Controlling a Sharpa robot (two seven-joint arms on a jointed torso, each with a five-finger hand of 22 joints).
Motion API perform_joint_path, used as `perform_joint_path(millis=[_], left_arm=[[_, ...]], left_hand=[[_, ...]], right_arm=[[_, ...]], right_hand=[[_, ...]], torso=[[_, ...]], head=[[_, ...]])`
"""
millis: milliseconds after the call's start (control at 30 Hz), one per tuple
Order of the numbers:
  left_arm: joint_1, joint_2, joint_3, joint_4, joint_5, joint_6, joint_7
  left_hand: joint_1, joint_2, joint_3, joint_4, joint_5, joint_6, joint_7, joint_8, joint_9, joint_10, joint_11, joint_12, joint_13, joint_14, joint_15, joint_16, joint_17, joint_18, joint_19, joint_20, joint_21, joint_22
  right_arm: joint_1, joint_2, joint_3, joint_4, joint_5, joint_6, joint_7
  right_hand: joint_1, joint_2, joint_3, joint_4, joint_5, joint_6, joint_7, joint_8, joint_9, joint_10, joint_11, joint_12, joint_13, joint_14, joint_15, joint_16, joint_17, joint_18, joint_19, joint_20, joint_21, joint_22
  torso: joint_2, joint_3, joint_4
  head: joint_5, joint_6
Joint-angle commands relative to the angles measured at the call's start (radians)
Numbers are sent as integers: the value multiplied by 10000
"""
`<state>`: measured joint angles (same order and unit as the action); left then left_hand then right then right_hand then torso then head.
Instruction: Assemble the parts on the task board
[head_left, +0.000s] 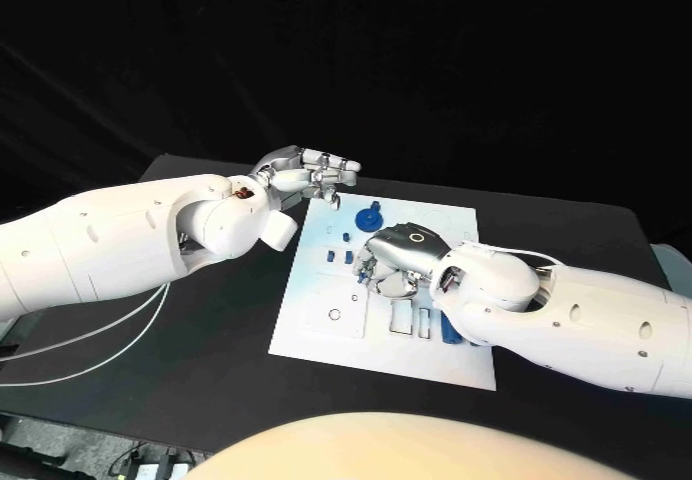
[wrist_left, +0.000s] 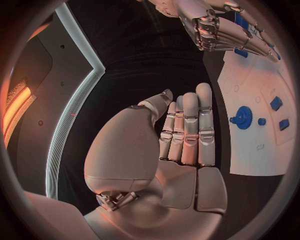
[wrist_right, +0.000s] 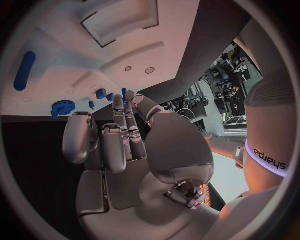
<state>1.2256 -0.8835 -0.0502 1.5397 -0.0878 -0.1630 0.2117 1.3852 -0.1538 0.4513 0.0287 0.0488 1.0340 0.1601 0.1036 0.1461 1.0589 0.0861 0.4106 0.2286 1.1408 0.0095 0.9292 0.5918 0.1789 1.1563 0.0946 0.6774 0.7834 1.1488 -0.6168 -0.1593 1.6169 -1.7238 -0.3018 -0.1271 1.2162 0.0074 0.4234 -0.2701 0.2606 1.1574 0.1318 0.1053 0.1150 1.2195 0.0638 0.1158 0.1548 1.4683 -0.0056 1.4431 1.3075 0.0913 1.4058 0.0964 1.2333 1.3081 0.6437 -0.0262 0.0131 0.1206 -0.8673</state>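
Observation:
The white task board (head_left: 325, 300) lies in the middle of the black table. A blue gear (head_left: 369, 215) stands near its far edge, also seen as the gear (wrist_left: 242, 117) and the gear (wrist_right: 62, 107). Small blue parts (head_left: 332, 255) sit below it, and a long blue part lies toward the near right. My right hand (head_left: 397, 257) hovers low over the board's middle with a small blue part in its fingers (wrist_right: 119, 125). My left hand (head_left: 310, 172) is off the board's far left corner, its fingers (wrist_left: 187, 125) straight and side by side, holding nothing.
A long blue part (wrist_right: 24, 70) lies on the board beside recessed slots (wrist_right: 119, 20). White cables (head_left: 87, 335) run across the table on the left. Bare black tabletop (head_left: 216, 400) surrounds the board.

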Motion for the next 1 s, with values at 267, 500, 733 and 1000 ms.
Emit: perform_joint_path(millis=[267,500,733,1000], left_arm=[[5,63,4,18,4,171,26],[6,70,4,30,4,165,16],[6,83,4,37,4,176,6],[6,80,4,35,4,183,-9]], left_hand=[[27,74,-61,24,-10,-53,-20,-41,-12,-43,-7,43,9,89,9,-70,-17,44,56,20,-41,-11],[27,74,-61,24,-10,-53,-20,-41,-12,-43,-7,43,9,89,9,-70,-17,44,56,20,-41,-11],[27,74,-61,24,-10,-53,-20,-41,-12,-43,-7,43,9,89,9,-70,-17,44,56,20,-41,-11],[27,74,-61,24,-10,-53,-20,-41,-12,-43,-7,43,9,89,9,-70,-17,44,56,20,-41,-11]], right_arm=[[-287,277,-14,-397,-49,258,88],[-401,379,-18,-529,-59,312,90],[-461,446,-21,-568,-63,352,87],[-480,442,-22,-532,-68,393,91]], right_hand=[[-10,-66,49,47,-8,42,-8,66,17,44,3,12,12,596,-82,32,431,-132,1,-56,-60,554],[-16,-67,49,54,-5,41,-7,65,18,44,4,11,12,594,-82,28,424,-128,-8,-56,-79,544],[-30,-72,48,67,-2,38,-5,61,19,42,6,7,12,596,-81,34,433,-128,-8,-57,-77,546],[-42,-74,47,80,1,38,-6,60,22,43,7,6,12,595,-81,30,425,-127,-11,-57,-84,544]], torso=[[8,9,1],[14,17,-13],[8,21,-12],[10,18,-16]], head=[[248,-54],[335,-54],[373,-54],[368,-54]])
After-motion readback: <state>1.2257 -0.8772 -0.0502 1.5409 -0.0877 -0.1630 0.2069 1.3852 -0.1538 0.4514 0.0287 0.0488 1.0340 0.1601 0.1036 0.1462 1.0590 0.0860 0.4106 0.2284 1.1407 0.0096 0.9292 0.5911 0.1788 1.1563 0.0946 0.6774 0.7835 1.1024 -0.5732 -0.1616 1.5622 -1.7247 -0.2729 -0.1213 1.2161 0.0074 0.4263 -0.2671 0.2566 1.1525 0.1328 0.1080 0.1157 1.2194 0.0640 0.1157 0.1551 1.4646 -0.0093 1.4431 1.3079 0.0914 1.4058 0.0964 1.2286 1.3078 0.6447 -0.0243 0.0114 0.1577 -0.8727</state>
